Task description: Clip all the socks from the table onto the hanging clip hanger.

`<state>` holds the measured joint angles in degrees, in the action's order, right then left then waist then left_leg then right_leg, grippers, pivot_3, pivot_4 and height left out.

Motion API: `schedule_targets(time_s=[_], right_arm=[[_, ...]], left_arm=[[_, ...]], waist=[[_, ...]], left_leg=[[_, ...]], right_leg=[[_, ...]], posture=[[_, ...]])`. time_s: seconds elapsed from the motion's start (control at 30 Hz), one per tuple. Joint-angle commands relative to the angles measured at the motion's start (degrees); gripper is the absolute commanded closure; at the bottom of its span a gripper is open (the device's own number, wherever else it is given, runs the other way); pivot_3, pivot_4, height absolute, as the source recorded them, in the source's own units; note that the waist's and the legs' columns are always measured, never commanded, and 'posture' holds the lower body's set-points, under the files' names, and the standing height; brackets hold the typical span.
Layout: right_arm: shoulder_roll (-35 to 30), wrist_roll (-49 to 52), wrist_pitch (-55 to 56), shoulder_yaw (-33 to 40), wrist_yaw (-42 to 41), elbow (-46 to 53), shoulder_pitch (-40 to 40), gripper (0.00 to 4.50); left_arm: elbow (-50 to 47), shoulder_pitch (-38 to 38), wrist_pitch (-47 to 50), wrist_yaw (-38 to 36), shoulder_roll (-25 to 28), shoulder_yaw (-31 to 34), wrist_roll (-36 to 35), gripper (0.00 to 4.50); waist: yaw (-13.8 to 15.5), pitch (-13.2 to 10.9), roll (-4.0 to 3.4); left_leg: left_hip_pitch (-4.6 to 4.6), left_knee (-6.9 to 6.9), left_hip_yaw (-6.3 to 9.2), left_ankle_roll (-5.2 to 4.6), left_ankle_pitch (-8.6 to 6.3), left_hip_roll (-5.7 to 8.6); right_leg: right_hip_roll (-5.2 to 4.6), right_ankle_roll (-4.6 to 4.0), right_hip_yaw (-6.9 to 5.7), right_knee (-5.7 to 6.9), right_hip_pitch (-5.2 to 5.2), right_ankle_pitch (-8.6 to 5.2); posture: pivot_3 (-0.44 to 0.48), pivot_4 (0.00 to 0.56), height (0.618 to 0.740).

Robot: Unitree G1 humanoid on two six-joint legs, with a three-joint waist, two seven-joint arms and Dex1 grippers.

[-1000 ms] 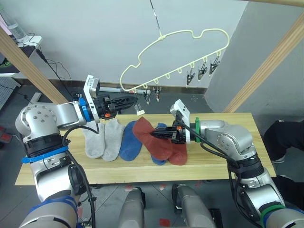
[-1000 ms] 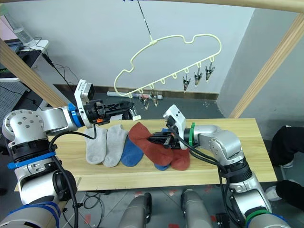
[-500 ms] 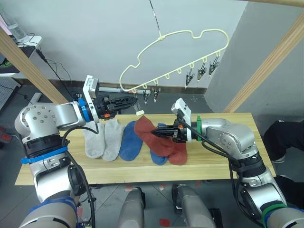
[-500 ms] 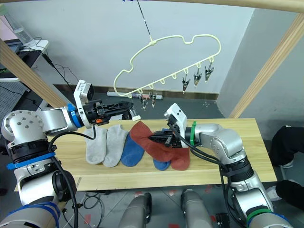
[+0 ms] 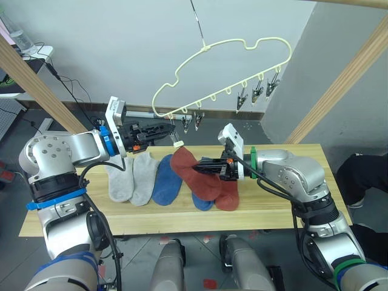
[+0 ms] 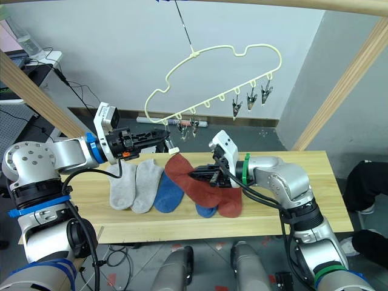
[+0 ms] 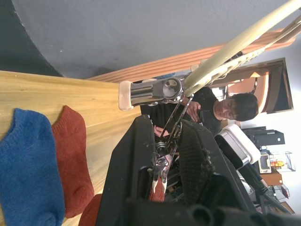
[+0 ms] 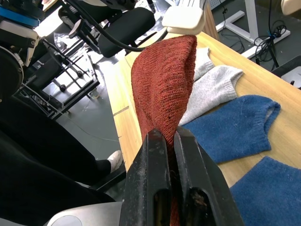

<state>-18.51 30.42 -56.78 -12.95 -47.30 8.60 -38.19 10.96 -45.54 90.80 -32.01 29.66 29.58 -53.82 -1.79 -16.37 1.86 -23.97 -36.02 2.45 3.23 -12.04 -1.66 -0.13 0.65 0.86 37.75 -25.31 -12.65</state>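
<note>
Between the two hands, just below the hanger [image 5: 224, 66], the red sock [image 5: 188, 170] is raised off the tabletop [image 5: 291, 206]. The sock is light, soft knit that drapes and folds freely; judged best taken by one edge so the opposite edge stays free for a clip. The right hand [image 5: 218, 168] has its fingers closed on the sock's middle, and the free end points toward the hanger. The left hand [image 5: 171, 127] is closed around a silver clip [image 7: 164, 141] at the hanger's low end. The remaining socks lie flat beneath the hanger.
</note>
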Motion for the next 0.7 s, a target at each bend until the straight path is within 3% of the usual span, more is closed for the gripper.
schedule_targets(time_s=[0.03, 0.7], right_arm=[[0.58, 1.50, 0.52, 1.36, -0.15, 0.93, -1.56, 4.46], [-0.74, 2.48, -0.77, 2.50, -0.71, 1.87, -0.75, 4.46]], left_arm=[[-1.57, 0.85, 0.65, -0.26, 0.77, -0.53, -0.62, 3.83], [-1.14, 0.96, -0.72, -0.56, 1.16, -1.34, -0.44, 3.83]], waist=[[-0.01, 0.00, 0.00], [0.01, 0.00, 0.00]], left_leg=[[0.00, 0.00, 0.00, 0.00, 0.00, 0.00], [0.00, 0.00, 0.00, 0.00, 0.00, 0.00]], right_leg=[[0.00, 0.00, 0.00, 0.00, 0.00, 0.00], [0.00, 0.00, 0.00, 0.00, 0.00, 0.00]], posture=[[0.048, 0.288, 0.740], [0.040, 0.285, 0.740]])
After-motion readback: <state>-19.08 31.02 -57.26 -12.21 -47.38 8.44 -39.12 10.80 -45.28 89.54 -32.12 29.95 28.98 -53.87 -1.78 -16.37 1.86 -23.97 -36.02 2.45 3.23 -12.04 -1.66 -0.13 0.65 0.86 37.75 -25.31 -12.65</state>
